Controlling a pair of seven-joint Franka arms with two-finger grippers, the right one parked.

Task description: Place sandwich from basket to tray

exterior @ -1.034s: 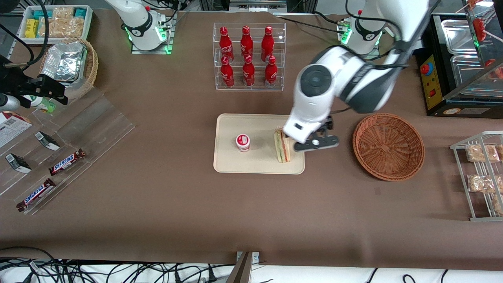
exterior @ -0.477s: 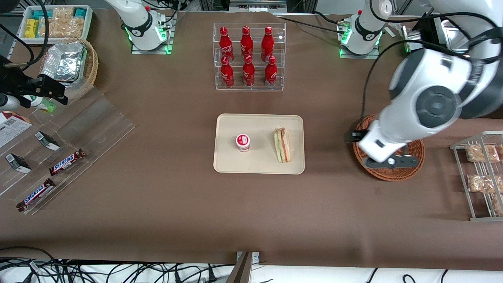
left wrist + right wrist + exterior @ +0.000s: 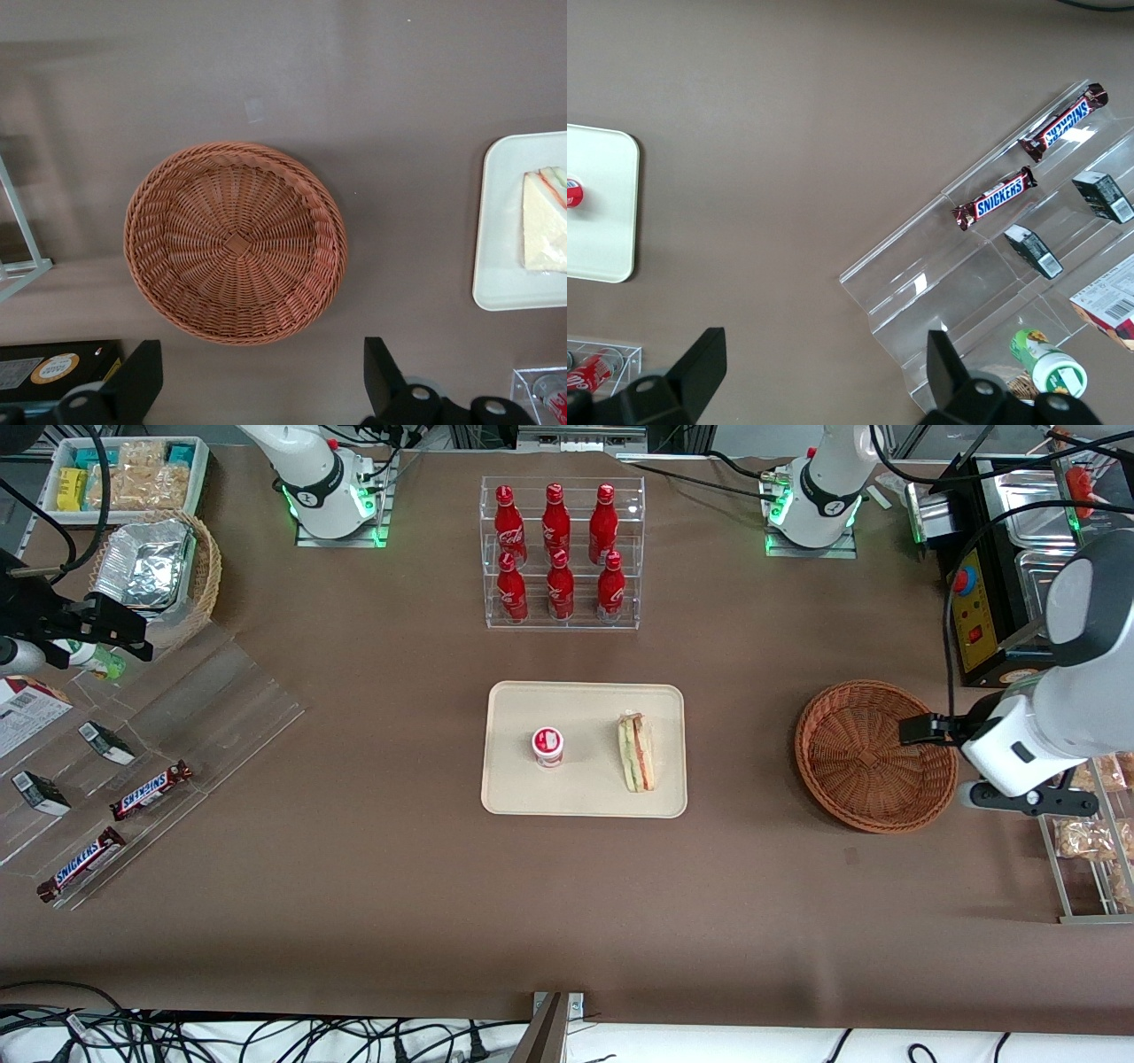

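The sandwich (image 3: 637,752), a wrapped wedge with red and green filling, lies on the cream tray (image 3: 585,793) at the edge nearest the basket. One pale corner of the sandwich (image 3: 542,237) and a strip of the tray (image 3: 498,221) show in the left wrist view. The reddish-brown wicker basket (image 3: 875,755) stands empty beside the tray, toward the working arm's end; the basket (image 3: 235,242) holds nothing in the wrist view either. My gripper (image 3: 1005,766) hovers above the table just outside the basket's rim. The gripper (image 3: 257,390) is open, with bare table between its fingers.
A small red-lidded cup (image 3: 548,746) stands on the tray. A bottle rack (image 3: 561,553) stands farther from the camera. A wire rack of snack packets (image 3: 1085,824) and a black appliance (image 3: 997,629) are close to my gripper. An acrylic display with Snickers bars (image 3: 151,788) lies toward the parked arm's end.
My gripper left the sandwich on the tray, rose, passed over the basket and now hovers beside it toward the working arm's end. The sandwich has not moved.
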